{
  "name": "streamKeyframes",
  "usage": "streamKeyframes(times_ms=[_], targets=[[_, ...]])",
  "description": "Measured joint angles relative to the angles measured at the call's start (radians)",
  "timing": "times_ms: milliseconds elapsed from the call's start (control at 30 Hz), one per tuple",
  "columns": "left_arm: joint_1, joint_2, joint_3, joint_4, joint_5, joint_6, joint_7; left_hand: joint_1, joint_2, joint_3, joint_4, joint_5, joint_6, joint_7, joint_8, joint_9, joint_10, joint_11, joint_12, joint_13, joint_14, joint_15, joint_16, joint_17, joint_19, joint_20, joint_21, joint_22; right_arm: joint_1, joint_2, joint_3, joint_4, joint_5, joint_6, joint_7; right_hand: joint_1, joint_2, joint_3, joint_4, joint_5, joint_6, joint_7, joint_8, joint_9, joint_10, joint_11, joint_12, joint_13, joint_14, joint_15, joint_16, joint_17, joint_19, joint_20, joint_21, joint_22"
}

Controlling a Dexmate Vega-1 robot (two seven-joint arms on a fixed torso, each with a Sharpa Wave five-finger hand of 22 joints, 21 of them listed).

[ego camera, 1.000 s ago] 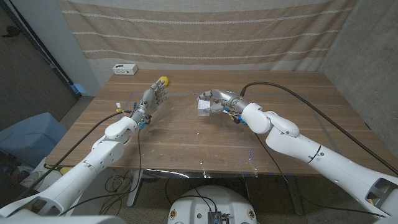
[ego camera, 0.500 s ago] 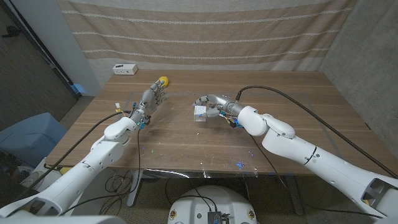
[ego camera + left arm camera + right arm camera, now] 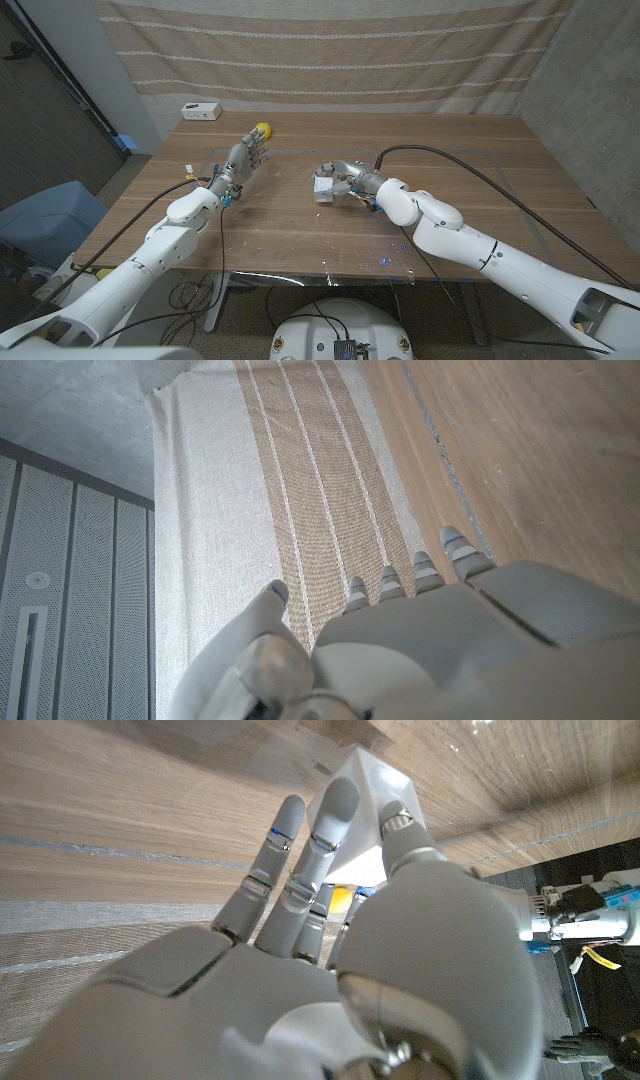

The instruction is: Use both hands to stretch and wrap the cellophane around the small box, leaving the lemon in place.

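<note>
The wooden table (image 3: 300, 225) was seen across the middle of the frame. The right hand (image 3: 340, 176) was placed at the centre, its fingers closed on the small box (image 3: 324, 184). The left hand (image 3: 243, 160), up and to the left, was held with fingers apart, nothing in it. The lemon (image 3: 262, 130) was seen just above it, so the left hand was judged nearer to the lemon than to the box.

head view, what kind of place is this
Probably a lab or test room: a bare wooden table against a striped fabric backdrop, grey walls, and loose cables trailing across the tabletop.
</note>
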Motion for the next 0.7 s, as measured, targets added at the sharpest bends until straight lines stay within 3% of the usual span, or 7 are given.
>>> streamKeyframes(times_ms=[367,433,500,667,700], targets=[[-0.004,0.003,0.002,0.008,0.003,0.000,-0.011,0.007,0.001,0.000,0.000,0.000,0.004,0.004,0.000,0.000,0.000,0.000,0.000,0.000,0.004,-0.003,0.000,0.000,0.004,-0.003,0.000,0.000,0.017,0.008,-0.027,0.030,-0.016,-0.021,0.024,-0.002,0.002,-0.009,0.004,0.000,0.000,0.000,-0.003,0.000,0.000,0.000,0.000,0.000,-0.023,0.006,0.000,-0.001,-0.016,0.005,0.008,-0.002],[-0.009,0.004,0.004,0.014,0.003,-0.001,-0.015,0.007,0.001,0.000,0.000,0.000,0.004,0.004,0.000,0.000,0.000,0.000,0.000,0.000,0.004,-0.003,0.000,0.000,0.003,-0.003,0.000,0.000,0.019,0.008,-0.030,0.031,-0.017,-0.033,0.036,-0.002,0.002,-0.015,0.005,0.000,0.000,0.000,-0.031,0.000,0.000,0.000,0.000,0.000,-0.032,0.004,0.000,-0.005,-0.027,0.008,0.017,-0.005],[-0.012,0.004,0.004,0.019,0.003,-0.001,-0.016,0.007,0.001,0.000,0.000,0.000,0.004,0.004,0.000,0.000,0.000,0.000,0.000,0.000,0.004,-0.003,0.000,0.000,0.000,0.001,0.000,0.000,0.021,0.008,-0.031,0.031,-0.017,-0.038,0.041,-0.002,0.002,-0.023,0.010,0.000,0.013,0.013,-0.070,0.030,0.000,0.000,0.000,0.000,-0.039,0.011,0.000,-0.012,-0.034,0.009,0.023,-0.008],[-0.016,0.004,0.006,0.026,0.003,-0.004,-0.030,0.007,0.001,0.000,0.000,0.000,0.004,0.004,0.000,0.000,0.000,0.000,0.000,0.000,0.004,-0.003,0.000,0.000,-0.002,0.010,0.000,0.000,0.025,0.008,-0.036,0.026,-0.017,-0.050,0.050,-0.015,0.015,-0.061,0.021,0.000,0.039,0.022,-0.175,0.015,0.000,0.000,0.000,0.000,-0.057,0.015,0.000,-0.038,-0.048,0.023,0.043,-0.016],[-0.021,0.003,0.007,0.033,0.003,-0.004,-0.031,0.007,0.001,0.000,0.000,0.000,0.004,0.004,0.000,0.000,0.000,0.000,0.000,0.000,0.004,-0.003,0.000,0.000,-0.002,0.010,0.000,0.000,0.025,0.007,-0.036,0.025,-0.017,-0.061,0.056,-0.015,0.015,-0.071,0.027,0.001,0.031,0.043,-0.194,0.009,0.000,0.000,0.000,0.000,-0.064,0.022,-0.001,-0.045,-0.054,0.028,0.046,-0.018]])
